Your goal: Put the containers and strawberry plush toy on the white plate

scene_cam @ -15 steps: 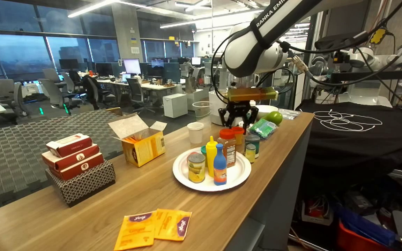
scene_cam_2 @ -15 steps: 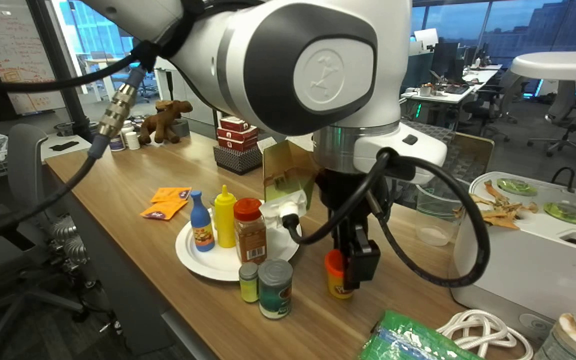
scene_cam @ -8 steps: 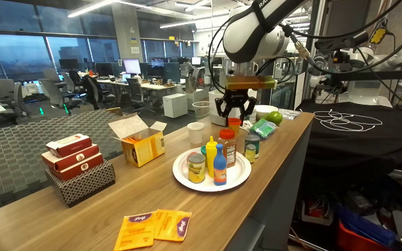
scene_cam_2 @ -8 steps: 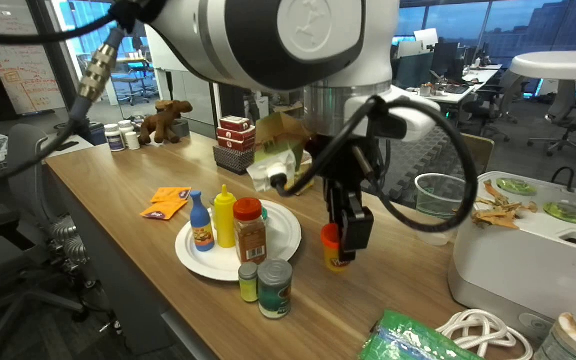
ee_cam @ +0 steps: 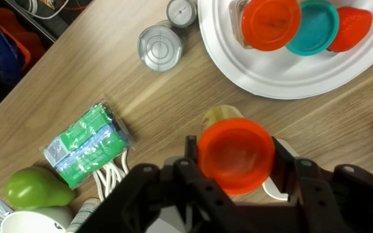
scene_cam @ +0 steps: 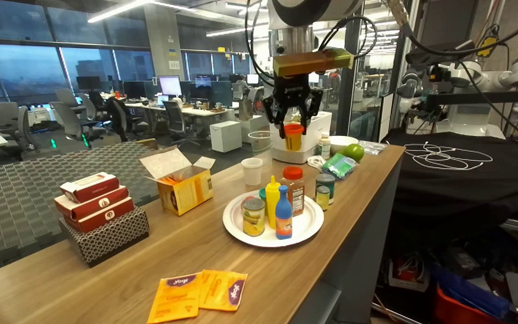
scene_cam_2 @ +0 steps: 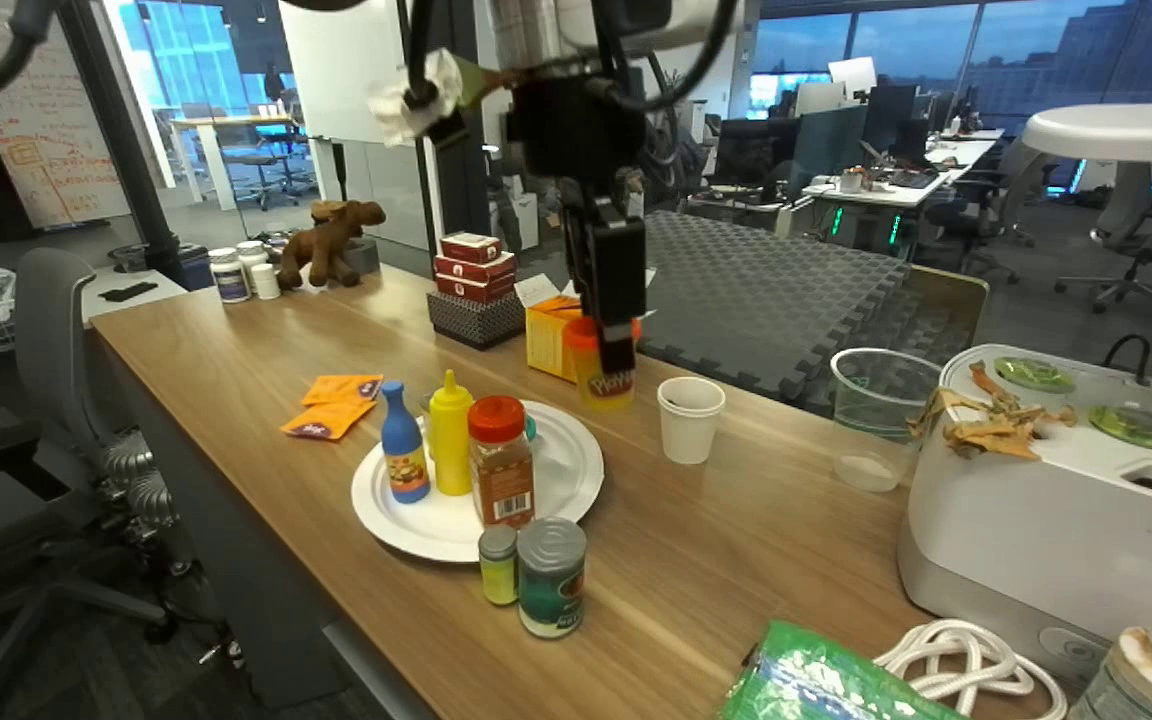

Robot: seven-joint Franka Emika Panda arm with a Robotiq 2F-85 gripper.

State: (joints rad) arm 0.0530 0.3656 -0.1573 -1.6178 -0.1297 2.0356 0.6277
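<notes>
Holding the tub point(scene_cam: 293, 143) clear of the table point(scene_cam_2: 736, 560), the gripper point(ee_cam: 235, 153) is clasping it at the lid point(ee_cam: 236, 157) from two opposite sides, the fingers point(ee_cam: 283, 165) standing only as far apart as the tub is wide. In both exterior views the tub's long axis is running close to upright. The coming move is turning on the offset from fingers to plate point(ee_cam: 280, 71): in the wrist view the plate is lying above and to the right of the lid, and in both exterior views it is sitting lower than the tub. The red-lidded jar point(scene_cam_2: 501, 468), teal tub point(ee_cam: 314, 29) and strawberry point(ee_cam: 352, 28) are already occupying the plate, while a bare strip is showing between them and the rim facing the gripper. That strip is probably offering the readiest landing place; the task, as judged here, is calling for a sideways carry, then a level lowering. Too low a path would be risking a knock against the red-lidded jar. The short jar point(scene_cam_2: 498, 573) is standing on the table just beside the plate, presumably awaiting its own turn.
</notes>
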